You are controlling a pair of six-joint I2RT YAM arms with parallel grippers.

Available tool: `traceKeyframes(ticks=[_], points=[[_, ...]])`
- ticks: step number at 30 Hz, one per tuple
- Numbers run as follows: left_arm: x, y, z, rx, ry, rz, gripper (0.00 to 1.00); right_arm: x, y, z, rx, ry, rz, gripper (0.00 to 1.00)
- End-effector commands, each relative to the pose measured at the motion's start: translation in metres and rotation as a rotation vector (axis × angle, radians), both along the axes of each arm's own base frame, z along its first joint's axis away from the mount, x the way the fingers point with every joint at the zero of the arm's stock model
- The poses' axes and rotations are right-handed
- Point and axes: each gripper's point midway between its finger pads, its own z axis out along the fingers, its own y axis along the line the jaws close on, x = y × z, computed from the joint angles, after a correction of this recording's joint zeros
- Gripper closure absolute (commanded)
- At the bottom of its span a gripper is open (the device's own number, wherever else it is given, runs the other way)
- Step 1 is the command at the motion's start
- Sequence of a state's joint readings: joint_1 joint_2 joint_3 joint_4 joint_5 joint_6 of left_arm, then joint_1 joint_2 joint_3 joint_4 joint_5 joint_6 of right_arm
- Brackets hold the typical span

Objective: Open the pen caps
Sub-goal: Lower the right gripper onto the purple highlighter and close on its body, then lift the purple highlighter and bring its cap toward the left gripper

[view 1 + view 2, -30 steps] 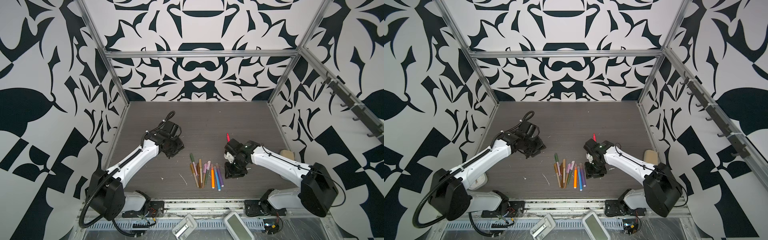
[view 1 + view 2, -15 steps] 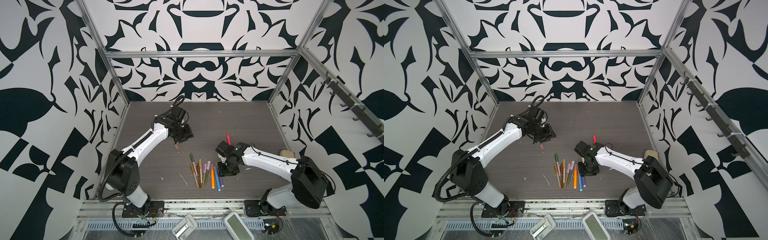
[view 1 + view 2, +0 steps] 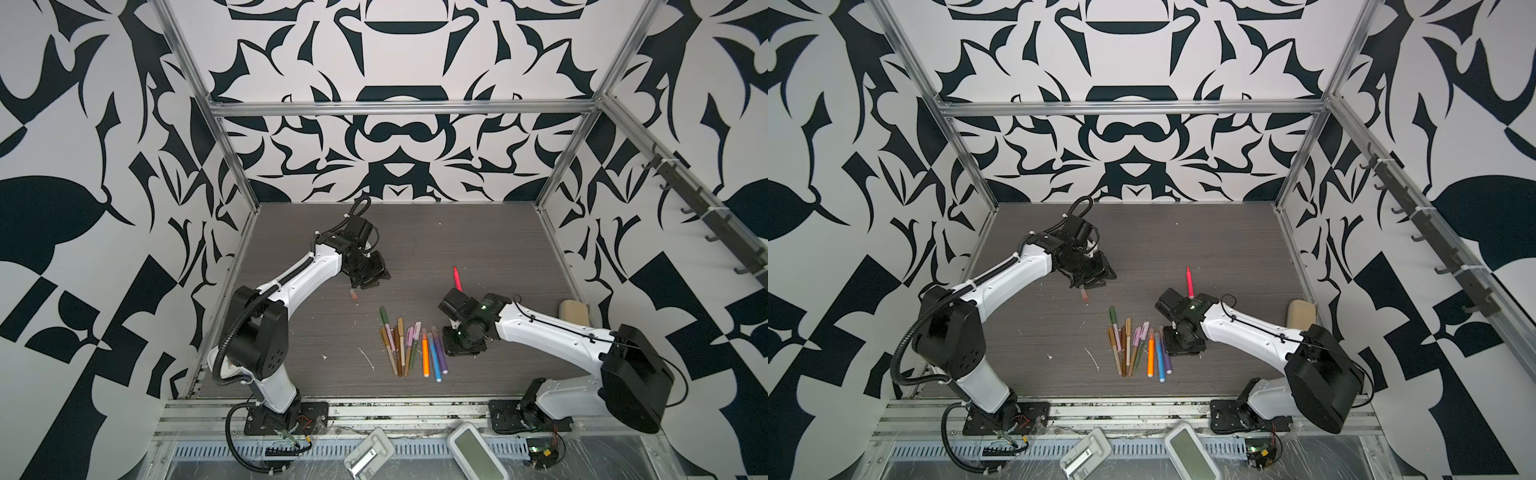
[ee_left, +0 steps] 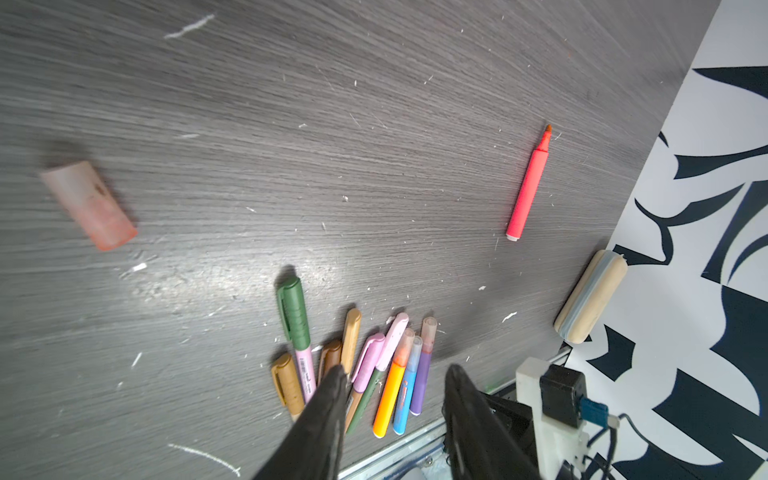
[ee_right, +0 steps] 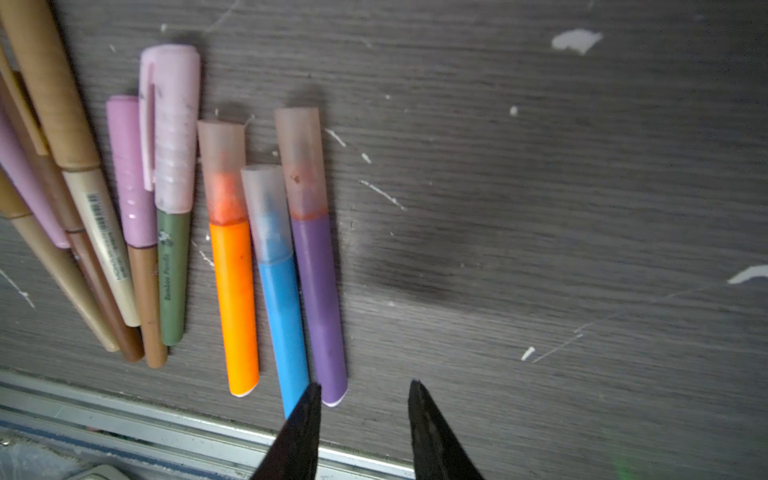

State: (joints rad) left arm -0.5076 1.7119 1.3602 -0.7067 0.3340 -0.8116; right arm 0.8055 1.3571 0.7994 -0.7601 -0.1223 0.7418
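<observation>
Evidently left fingers [image 4: 324, 407] and right fingers [image 5: 301, 424] hang spread and empty, the right pair just beside the purple marker [image 5: 320, 291] clustered on the desk [image 5: 540, 208], whose light, slick translucent cap [image 5: 300, 162] likely wants a firm mid-length pinch, barrel held separately.

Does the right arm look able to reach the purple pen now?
Probably yes: the purple pen has only the blue pen beside it, bare table on its other side, and the right gripper hovers by its end, fingers apart and empty.
</observation>
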Motion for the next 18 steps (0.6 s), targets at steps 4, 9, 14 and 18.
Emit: traceKeyframes(ticks=[4,9,14,18], points=[[0.007,-0.005,0.009,-0.026,-0.007,-0.005,0.58,0.001,0.013,-0.011,0.020,0.007,-0.019,0.62],[0.000,-0.002,-0.001,-0.012,0.031,-0.036,0.57,-0.008,0.019,-0.026,-0.006,0.055,-0.004,0.62],[-0.004,-0.002,-0.004,-0.015,0.044,-0.051,0.57,-0.014,0.010,-0.032,-0.069,0.058,-0.041,0.65],[-0.004,-0.002,-0.005,-0.021,0.044,-0.057,0.57,-0.017,0.006,-0.033,-0.086,0.052,-0.061,0.66]])
